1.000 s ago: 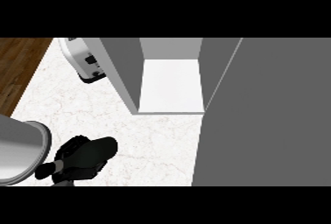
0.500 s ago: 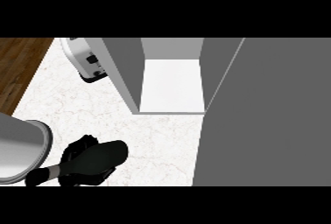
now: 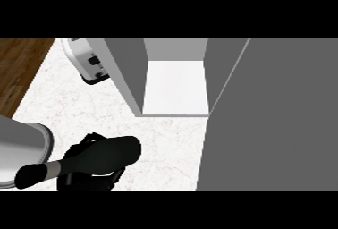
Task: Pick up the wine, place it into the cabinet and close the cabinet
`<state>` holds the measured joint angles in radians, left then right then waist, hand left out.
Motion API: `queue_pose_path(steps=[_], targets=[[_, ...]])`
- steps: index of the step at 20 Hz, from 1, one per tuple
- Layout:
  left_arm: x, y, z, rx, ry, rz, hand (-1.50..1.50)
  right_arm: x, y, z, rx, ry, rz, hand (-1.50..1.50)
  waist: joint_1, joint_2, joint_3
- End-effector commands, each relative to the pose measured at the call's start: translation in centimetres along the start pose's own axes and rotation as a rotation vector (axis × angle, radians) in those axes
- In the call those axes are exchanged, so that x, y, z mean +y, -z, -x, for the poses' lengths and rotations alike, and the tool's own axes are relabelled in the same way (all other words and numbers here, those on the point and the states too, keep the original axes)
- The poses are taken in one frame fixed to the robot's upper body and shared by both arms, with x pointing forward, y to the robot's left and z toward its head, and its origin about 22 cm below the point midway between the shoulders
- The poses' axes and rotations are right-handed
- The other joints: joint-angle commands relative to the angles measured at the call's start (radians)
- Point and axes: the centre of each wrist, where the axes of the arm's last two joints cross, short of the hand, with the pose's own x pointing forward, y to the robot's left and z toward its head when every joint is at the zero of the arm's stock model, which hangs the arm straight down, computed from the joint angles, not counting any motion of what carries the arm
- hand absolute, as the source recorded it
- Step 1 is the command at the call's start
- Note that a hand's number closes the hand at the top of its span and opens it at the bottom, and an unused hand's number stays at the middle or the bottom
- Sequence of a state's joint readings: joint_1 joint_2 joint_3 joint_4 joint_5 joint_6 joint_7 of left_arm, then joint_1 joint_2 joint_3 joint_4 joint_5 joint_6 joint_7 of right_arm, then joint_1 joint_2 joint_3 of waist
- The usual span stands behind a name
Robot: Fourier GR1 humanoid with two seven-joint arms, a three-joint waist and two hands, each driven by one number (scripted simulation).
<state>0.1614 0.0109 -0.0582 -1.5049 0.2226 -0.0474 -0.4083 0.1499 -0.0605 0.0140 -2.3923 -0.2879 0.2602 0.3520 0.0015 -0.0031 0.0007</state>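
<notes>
- Wine shows at the lower left of our head view, the dark bottle held in our hand.
- Our left hand hangs low over the white marbled counter, at the view's lower left.
- We see the cabinet open ahead, its pale inner floor bare, its grey door filling the right.
- A white appliance stands just left of the cabinet.

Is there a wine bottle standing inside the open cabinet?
No: the cabinet shows only a bare white shelf, with no bottle on it.
</notes>
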Motion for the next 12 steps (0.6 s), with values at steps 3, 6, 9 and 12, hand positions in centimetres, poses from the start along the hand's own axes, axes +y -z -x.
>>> queue_pose_path(steps=[3, 6, 9, 12], targets=[[-3.4, 0.2, -2.2, -0.017, 0.009, 0.019, 1.5, -0.2, -2.1, -1.9, -0.043, -0.007, -0.006, -1.5, -0.006, 0.001, 0.0], [-5.2, 1.7, -4.5, -0.034, 0.0, 0.028, 1.5, -0.5, -0.6, -2.1, -0.034, -0.021, 0.012, -1.5, -0.003, 0.002, 0.0], [-8.9, 4.2, -3.8, -0.032, 0.01, 0.034, 1.5, -1.3, -1.0, -1.9, -0.045, -0.018, 0.011, -1.5, -0.011, 0.003, 0.0], [-9.7, 3.9, -5.4, -0.01, -0.012, 0.051, 1.5, -0.7, -0.9, -2.8, -0.047, -0.019, 0.034, -1.5, -0.006, 0.002, -0.001]])
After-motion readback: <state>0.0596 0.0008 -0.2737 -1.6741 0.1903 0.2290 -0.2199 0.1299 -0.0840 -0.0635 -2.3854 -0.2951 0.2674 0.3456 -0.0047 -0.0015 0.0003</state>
